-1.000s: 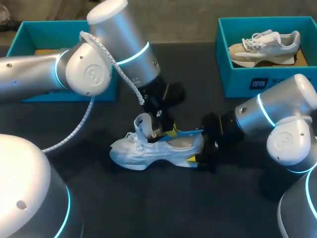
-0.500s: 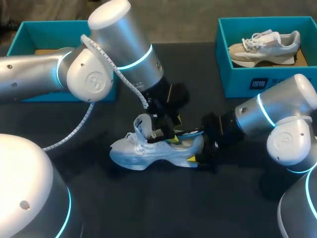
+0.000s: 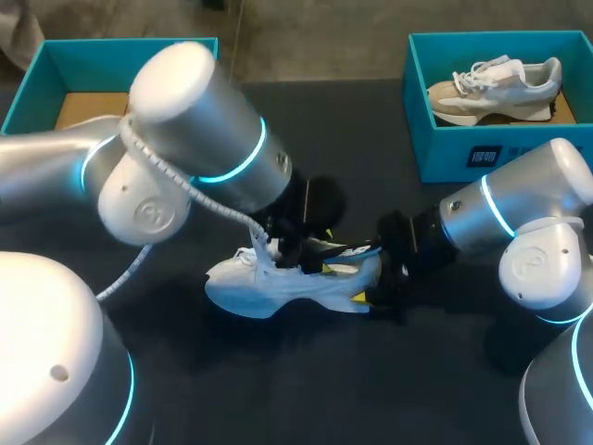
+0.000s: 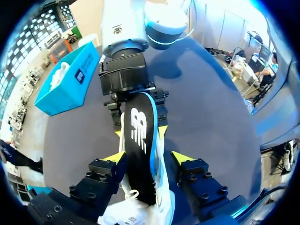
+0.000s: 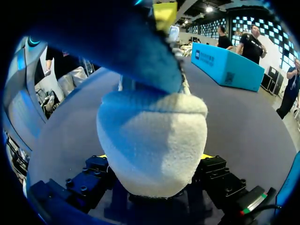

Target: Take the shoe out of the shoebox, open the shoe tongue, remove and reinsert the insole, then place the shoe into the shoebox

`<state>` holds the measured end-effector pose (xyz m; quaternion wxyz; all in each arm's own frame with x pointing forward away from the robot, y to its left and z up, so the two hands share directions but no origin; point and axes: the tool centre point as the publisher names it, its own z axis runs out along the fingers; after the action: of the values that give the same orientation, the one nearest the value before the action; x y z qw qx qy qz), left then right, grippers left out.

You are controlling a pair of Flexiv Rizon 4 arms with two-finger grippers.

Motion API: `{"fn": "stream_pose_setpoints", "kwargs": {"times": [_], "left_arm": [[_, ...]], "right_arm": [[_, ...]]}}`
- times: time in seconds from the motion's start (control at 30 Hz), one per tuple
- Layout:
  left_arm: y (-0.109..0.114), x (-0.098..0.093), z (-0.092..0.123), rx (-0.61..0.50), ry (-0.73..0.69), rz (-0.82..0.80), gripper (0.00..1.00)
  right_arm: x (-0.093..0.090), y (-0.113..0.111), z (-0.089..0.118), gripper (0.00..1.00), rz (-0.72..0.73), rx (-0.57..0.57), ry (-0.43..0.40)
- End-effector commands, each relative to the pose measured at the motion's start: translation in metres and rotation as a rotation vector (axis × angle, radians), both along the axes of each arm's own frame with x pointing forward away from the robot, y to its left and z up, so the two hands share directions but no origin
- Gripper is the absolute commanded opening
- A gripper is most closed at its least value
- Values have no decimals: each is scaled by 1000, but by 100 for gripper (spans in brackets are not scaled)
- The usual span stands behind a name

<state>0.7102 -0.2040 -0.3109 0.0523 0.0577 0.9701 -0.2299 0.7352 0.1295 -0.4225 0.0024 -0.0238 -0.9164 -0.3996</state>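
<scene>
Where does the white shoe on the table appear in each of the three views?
Head view: shoe lies mid-table, heel in the right hand.
Left wrist view: shoe between the left hand's open fingers, under the dark insole; right hand beyond.
Right wrist view: shoe heel fills the right hand.
Shared landmark: the right hand holding the heel.
</scene>
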Motion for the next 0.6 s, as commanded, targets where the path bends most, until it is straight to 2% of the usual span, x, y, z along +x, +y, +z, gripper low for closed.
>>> {"fn": "stream_pose_setpoints", "kwargs": {"times": [0.03, 0.33, 0.6], "left_arm": [[5, -6, -2, -21, -94, 48, 51], [-4, -9, -4, -23, -162, 60, 46], [-10, -8, -10, -28, -204, 79, 46]], "right_arm": [[1, 2, -3, 0, -1, -2, 0], [1, 2, -3, 0, -1, -2, 0], [1, 2, -3, 0, -1, -2, 0]]}}
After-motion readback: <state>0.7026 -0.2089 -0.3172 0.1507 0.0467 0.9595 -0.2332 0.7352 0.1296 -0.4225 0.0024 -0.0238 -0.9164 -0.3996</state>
